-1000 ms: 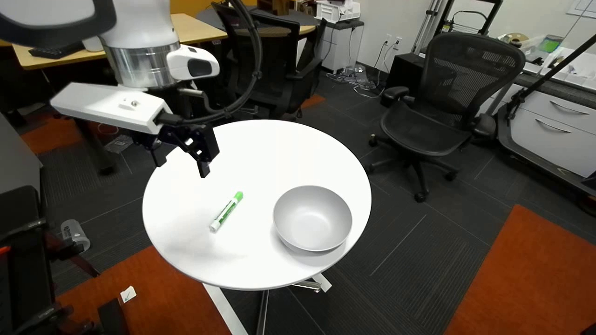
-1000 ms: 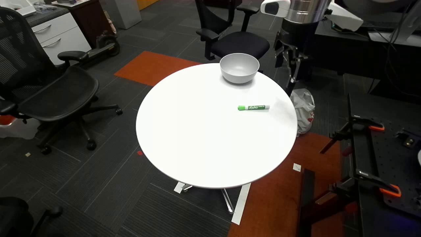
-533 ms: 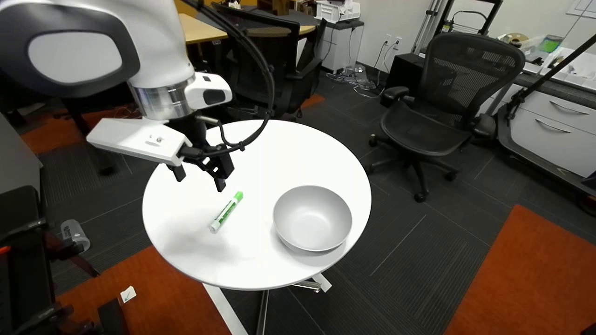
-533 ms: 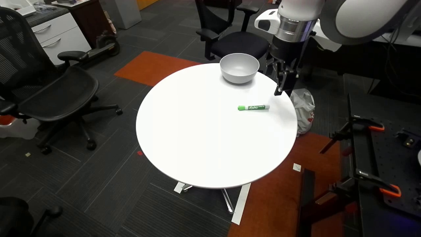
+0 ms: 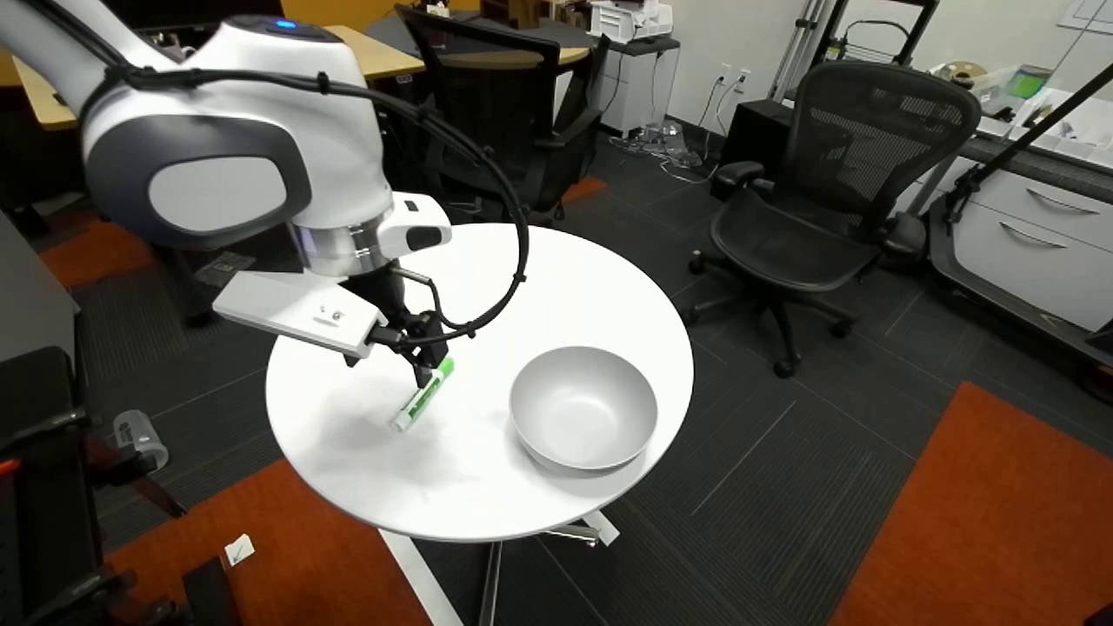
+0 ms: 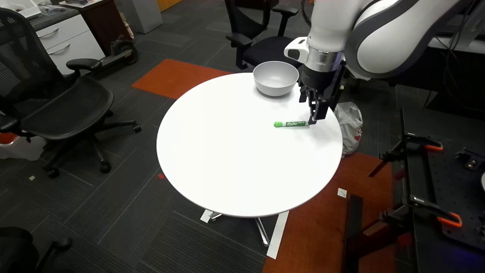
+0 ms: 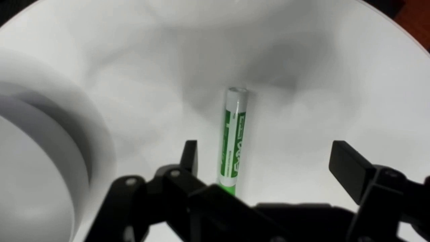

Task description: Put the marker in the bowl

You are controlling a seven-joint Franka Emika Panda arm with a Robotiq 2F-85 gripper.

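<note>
The green and white marker [image 5: 420, 403] lies flat on the white round table [image 5: 539, 287]. It also shows in an exterior view [image 6: 291, 124] and in the wrist view [image 7: 233, 141], where its green cap end is partly hidden behind the gripper. The silvery-grey bowl [image 5: 584, 417] stands upright and empty beside it; it also shows in an exterior view [image 6: 276, 77] and at the left edge of the wrist view [image 7: 30, 181]. My gripper [image 7: 267, 150] is open and empty above the table. The marker shows between its fingers, closer to the left finger. The gripper also shows in both exterior views [image 5: 387, 369] [image 6: 307, 110].
A black mesh chair [image 5: 800, 191] stands beyond the table. A black bench with orange-tipped clamps [image 6: 447, 182] is near the table's other side. A white plastic bag [image 6: 348, 125] lies on the floor beside the table.
My arm has come in over the table and moved down toward the marker, the gripper staying open. The marker and the bowl have not moved.
</note>
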